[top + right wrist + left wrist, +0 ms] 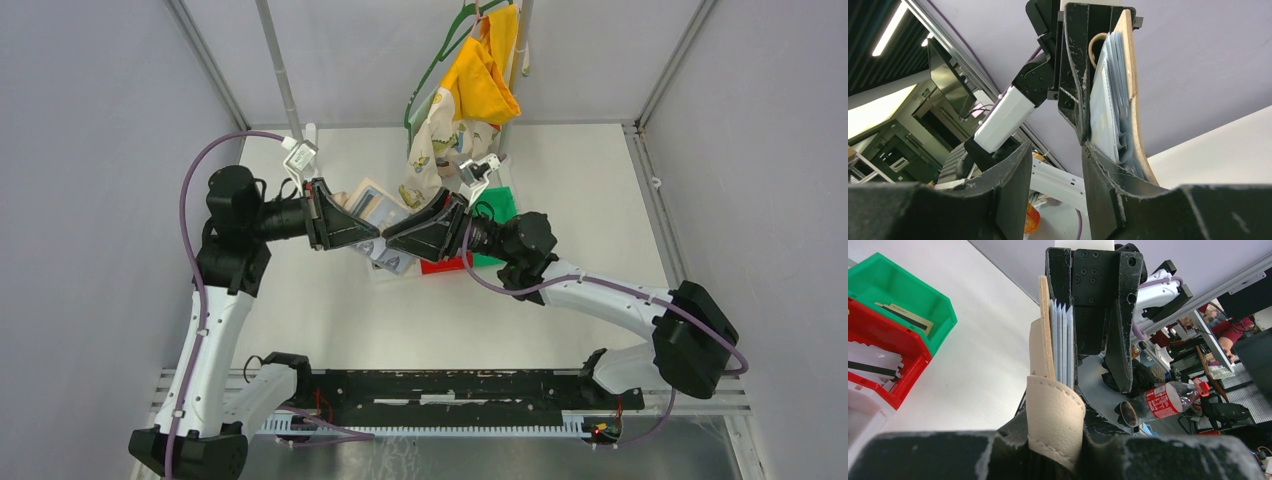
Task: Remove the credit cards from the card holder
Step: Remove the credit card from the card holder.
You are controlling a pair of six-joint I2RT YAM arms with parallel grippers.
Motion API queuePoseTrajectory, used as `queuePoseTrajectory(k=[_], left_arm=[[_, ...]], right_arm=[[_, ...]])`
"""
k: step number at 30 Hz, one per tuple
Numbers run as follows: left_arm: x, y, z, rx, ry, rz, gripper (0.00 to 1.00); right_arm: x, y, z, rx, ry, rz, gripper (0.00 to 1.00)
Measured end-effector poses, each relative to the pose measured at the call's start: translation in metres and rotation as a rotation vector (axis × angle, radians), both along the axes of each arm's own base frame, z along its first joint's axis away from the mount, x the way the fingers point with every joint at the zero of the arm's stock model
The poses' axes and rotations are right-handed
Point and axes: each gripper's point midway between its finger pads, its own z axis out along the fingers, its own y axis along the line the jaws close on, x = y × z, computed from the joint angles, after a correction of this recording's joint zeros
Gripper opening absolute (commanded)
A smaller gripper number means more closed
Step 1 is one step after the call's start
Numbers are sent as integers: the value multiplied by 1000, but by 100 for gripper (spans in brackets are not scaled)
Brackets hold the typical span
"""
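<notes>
The tan card holder (372, 208) is held up off the table, with my left gripper (362, 230) shut on it. In the left wrist view its leather flap (1055, 415) is pinched in my left gripper (1055, 442), and its clear sleeves (1063, 340) stand edge-on above. My right gripper (400, 238) meets it tip to tip from the right. In the right wrist view that gripper (1055, 167) is open with nothing in the gap. The sleeves (1110, 115) lie against the outer side of its right finger (1113, 190). Flat credit cards (873, 362) lie in the red bin; printed cards show through the sleeves.
A green bin (923, 302), a red bin (908, 370) and a white bin (858, 420) stand side by side under the grippers; the green one holds a tan card (903, 315). Yellow and printed cloths (478, 80) hang on a hanger at the back.
</notes>
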Motion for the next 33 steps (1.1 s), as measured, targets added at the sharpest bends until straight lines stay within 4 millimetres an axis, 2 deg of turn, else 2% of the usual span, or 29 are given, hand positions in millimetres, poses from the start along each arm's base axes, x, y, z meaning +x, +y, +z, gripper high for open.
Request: queuePoseTrajectory(k=[6,12,19,23,27,33], left_arm=[[3,0,-4,11,30,8,12],[9,0,-11,21,76,8,11],[10,0,-6,20,61,18,11],[10,0,-3,19,44,25,13],[9,0,-1,17,32,24,16],[8,2,0,16,19,31,21]], right_arm=[[2,1,-2,-2,10,-2,54],[0,-8,-22,-39,39,-14,55],[4,-11,-30,-63,51,-21,55],[7,-12,-30,-63,52,-28,54],[9,-12,-28,-49,59,-33,48],[17,-2,-28,-18,98,-10,45]])
